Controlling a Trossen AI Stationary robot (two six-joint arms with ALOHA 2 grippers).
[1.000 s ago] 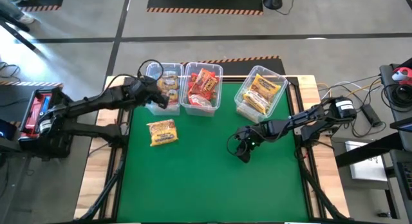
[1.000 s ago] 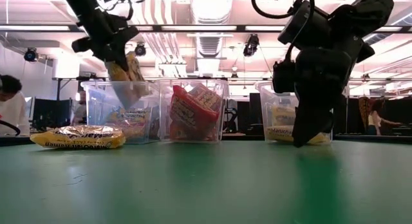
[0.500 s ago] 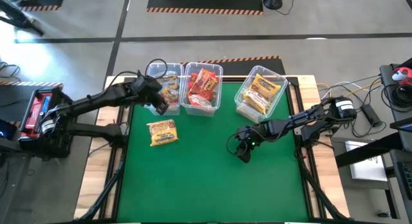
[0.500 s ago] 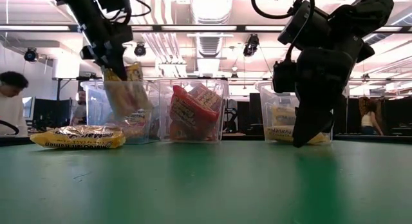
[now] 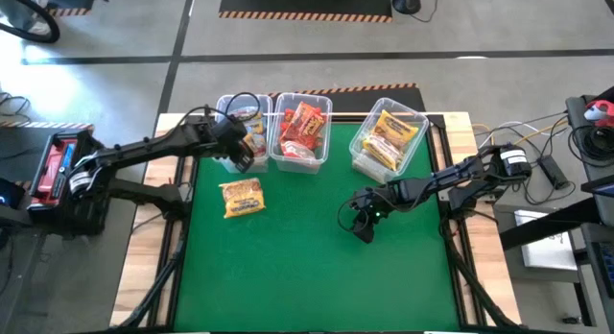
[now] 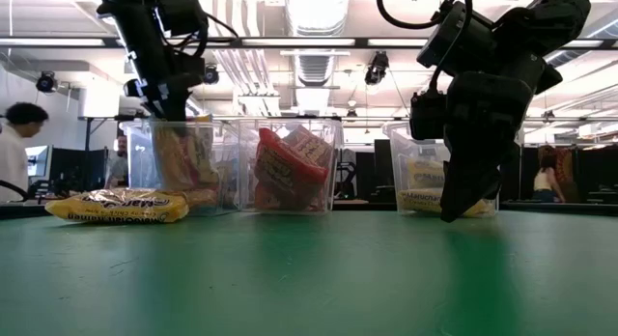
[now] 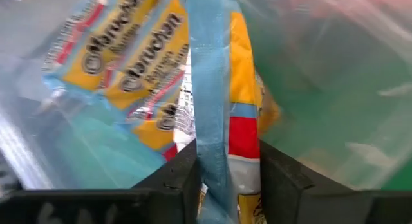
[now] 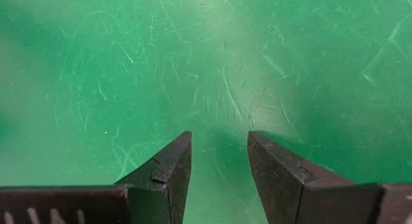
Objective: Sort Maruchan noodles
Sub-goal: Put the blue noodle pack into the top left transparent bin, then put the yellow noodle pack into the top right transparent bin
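My left gripper [image 5: 238, 152] [image 6: 170, 112] reaches down into the clear left bin [image 5: 226, 106] at the table's far left and is shut on a yellow-and-red noodle packet [image 7: 239, 114]. That packet [image 6: 180, 162] stands on edge inside the bin beside other yellow packets [image 7: 119, 63]. A further yellow packet [image 5: 242, 197] [image 6: 116, 206] lies flat on the green mat in front of that bin. My right gripper [image 5: 362, 226] [image 8: 219, 143] hangs open just above the bare mat right of centre, touching nothing. My left gripper pinches the yellow-and-red packet by its upper end [image 7: 225, 161] between the two fingers [image 7: 183, 179]. It comes from above, pointing down into the left bin. The packet hangs on edge below the fingers, inside the bin's walls; whether its lower end rests on the bin's floor does not show.
The middle clear bin [image 5: 322, 106] holds red packets [image 6: 288, 167]. The right clear bin [image 5: 359, 163], turned at an angle, holds yellow packets [image 5: 391, 134]. All three stand along the table's far edge. Green mat [image 5: 307, 276] lies open toward the near edge. A person [image 6: 14, 153] is beyond the table.
My left gripper has moved down into the left bin, carrying the packet from above the bin's rim to inside its walls. The packet has gone from tilted to nearly upright. My right arm has kept still.
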